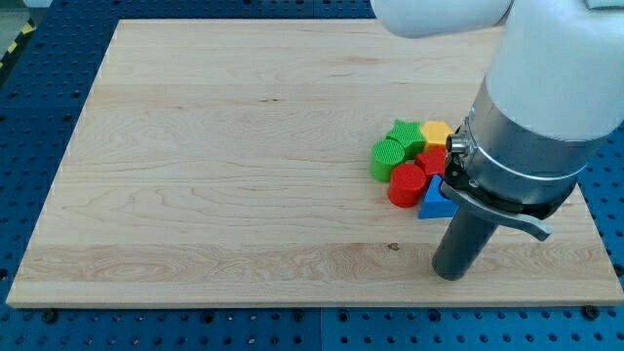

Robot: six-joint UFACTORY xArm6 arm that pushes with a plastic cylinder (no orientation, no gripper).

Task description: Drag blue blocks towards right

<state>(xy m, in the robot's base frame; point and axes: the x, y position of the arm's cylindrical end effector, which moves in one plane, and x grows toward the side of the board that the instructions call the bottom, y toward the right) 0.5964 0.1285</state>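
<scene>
Low at the view's right, my tip [455, 274] rests on the wooden board [214, 175], no jaws to tell of, blue block [435, 201] just up-left of it, partly hidden by the arm, red cylinder [407, 185], green cylinder [387, 158], green block [405, 134], yellow block [436, 133] clustered beyond.

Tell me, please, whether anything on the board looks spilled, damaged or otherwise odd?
Nothing stands out. The green cylinder, green star-like block, yellow block, red cylinder and blue block sit clustered, intact. My tip rests just below the blue block.
</scene>
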